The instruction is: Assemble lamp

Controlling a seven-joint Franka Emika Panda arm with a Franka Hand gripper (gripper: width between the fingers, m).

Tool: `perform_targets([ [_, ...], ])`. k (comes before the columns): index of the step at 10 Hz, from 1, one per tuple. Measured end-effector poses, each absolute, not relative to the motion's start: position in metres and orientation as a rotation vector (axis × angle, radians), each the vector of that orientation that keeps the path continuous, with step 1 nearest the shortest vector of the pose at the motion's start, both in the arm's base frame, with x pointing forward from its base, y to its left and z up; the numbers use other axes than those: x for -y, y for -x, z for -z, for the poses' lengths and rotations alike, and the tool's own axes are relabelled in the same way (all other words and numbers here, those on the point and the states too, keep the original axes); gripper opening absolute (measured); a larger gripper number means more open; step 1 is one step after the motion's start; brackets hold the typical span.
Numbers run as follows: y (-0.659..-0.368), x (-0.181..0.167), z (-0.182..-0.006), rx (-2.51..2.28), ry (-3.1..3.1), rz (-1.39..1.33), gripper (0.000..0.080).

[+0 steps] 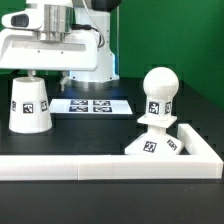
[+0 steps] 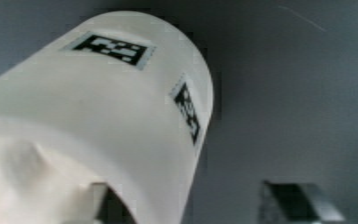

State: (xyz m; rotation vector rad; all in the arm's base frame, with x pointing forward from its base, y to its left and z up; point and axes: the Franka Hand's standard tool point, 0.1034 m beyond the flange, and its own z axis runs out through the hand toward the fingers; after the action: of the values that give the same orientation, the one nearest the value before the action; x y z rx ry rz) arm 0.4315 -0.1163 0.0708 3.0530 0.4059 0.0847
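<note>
Green wall stands behind the black table, which is edged near the front by a long white L-shaped border wall.

I hang over the side of the table at the exterior view's left, my white arm reaching down from above so that my hand sits right at the top of the white tapered plastic lamp shade. My wrist view shows the shade filling most of the frame, slanting away from me, with one dark fingertip showing clear of it to one side and the other fingertip partly hidden by the shade. My hand is partly open, closing on the shade.

The shade stands upright on the table, narrow end up, with a black-and-white square tag on its side. Well apart from it, at the exterior view's right, the white round bulb on its short stem stands on the flat square white base, which lies in the corner of the border wall. Both carry tags; I cannot read their patterns.

The marker board lies flat between the two.
</note>
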Motion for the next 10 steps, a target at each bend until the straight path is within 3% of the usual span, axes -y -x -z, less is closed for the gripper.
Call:
perform_targets([
  [1, -0.434, 0.115, -0.071, -0.411, -3.051, -0.089, 0.0118],
  [2, -0.437, 0.112, -0.072, -0.419, -3.05, -0.094, 0.0043],
  [5, -0.445, 0.096, -0.074, -0.451, -3.049, -0.103, 0.0043],
  [7, -0.454, 0.065, -0.082, -0.419, -3.069, -0.121, 0.0043],
  [10, -0.491, 0.017, -0.126, -0.32, -3.127, -0.074, 0.0044],
])
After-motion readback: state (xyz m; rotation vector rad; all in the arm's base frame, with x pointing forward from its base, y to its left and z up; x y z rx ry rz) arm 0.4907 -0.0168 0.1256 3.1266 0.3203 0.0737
